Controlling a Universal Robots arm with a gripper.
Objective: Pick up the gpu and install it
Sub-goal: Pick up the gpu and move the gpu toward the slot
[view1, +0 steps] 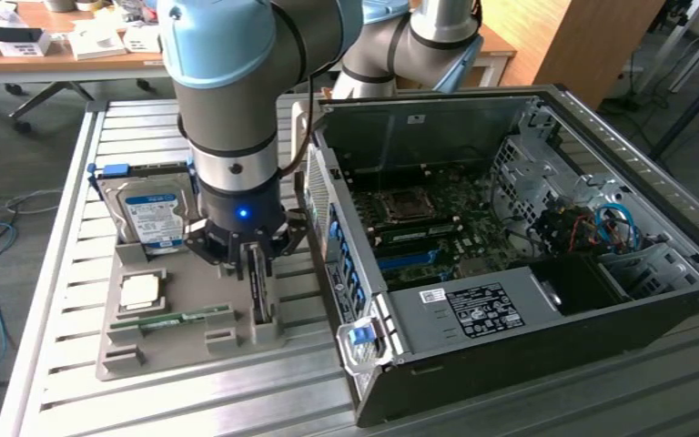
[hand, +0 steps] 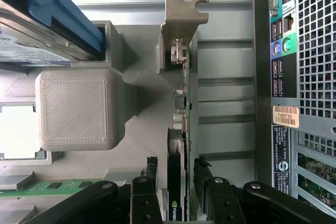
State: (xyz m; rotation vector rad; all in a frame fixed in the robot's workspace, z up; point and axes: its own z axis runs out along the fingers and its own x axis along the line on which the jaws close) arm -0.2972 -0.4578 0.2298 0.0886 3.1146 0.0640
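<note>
- Where the exterior view looks down on the slatted aluminium desk [view1: 70,382], the grey-and-blue robot arm [view1: 234,109] hangs over a grey plastic parts tray [view1: 125,350].
- Its jaws sit low over the gpu [view1: 259,296], a thin dark circuit card standing on edge in a slot at the tray's side nearest the open black computer case [view1: 483,373].
- On the same tray rest a silver hard drive with a blue-white label [view1: 149,217], a square silver processor chip [view1: 141,291] and a narrow green memory stick [view1: 186,319].
- Seen from the wrist view, the gpu [hand: 176,150] shows edge-on, its pale metal end bracket [hand: 181,22] at the end away from the jaws.
- The jaws stand wide open, with one black finger [hand: 152,174] on each side of the card, and they are not closed on it or on anything else.
</note>
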